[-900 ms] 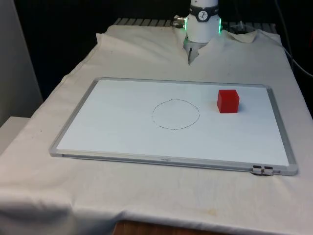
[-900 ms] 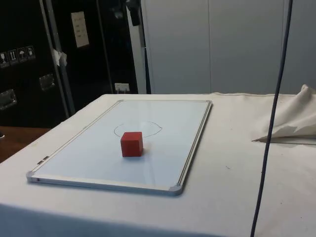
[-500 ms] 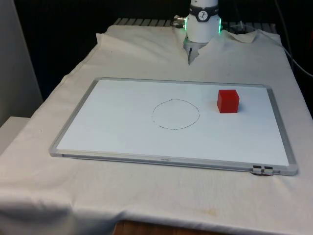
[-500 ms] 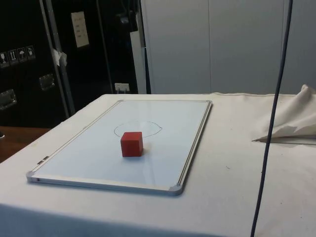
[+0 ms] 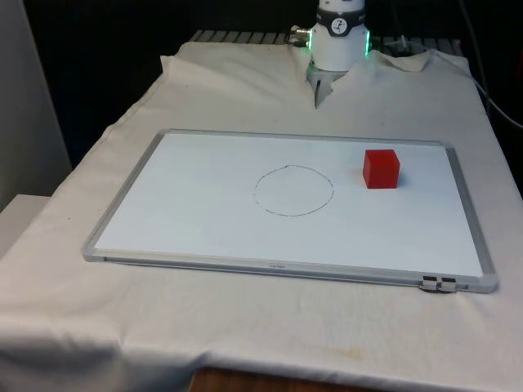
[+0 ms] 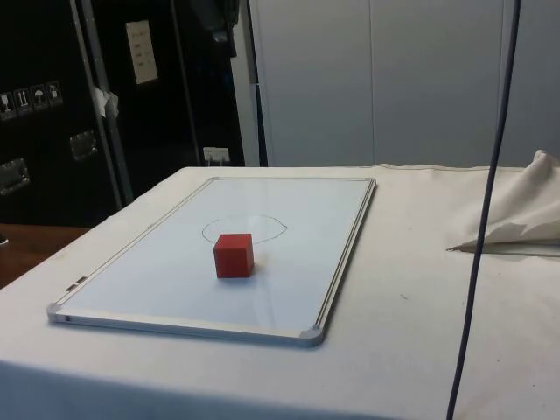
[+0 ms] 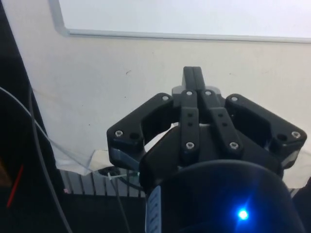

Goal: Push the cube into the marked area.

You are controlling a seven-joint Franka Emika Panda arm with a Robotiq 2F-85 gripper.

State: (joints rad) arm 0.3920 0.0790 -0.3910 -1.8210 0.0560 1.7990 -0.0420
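Note:
The red cube (image 5: 381,168) stands on the whiteboard (image 5: 196,229) towards the front view's right, a short way outside the drawn circle (image 5: 293,190). In the side view the cube (image 6: 234,255) sits just in front of the circle (image 6: 243,229) on the board (image 6: 166,284). In the wrist view my gripper (image 7: 193,74) is shut with nothing between its fingers. It hangs high over the white cloth beyond the board's edge (image 7: 184,34), far from the cube.
The whiteboard's metal frame (image 5: 294,266) stands slightly raised above the cloth. A bunched fold of cloth (image 6: 516,219) lies beside the board. A thin cable (image 6: 477,254) hangs down in front of the side camera.
The cube has not moved. In the side view the hanging cable has shifted slightly and a dark shape at the top edge has moved a little.

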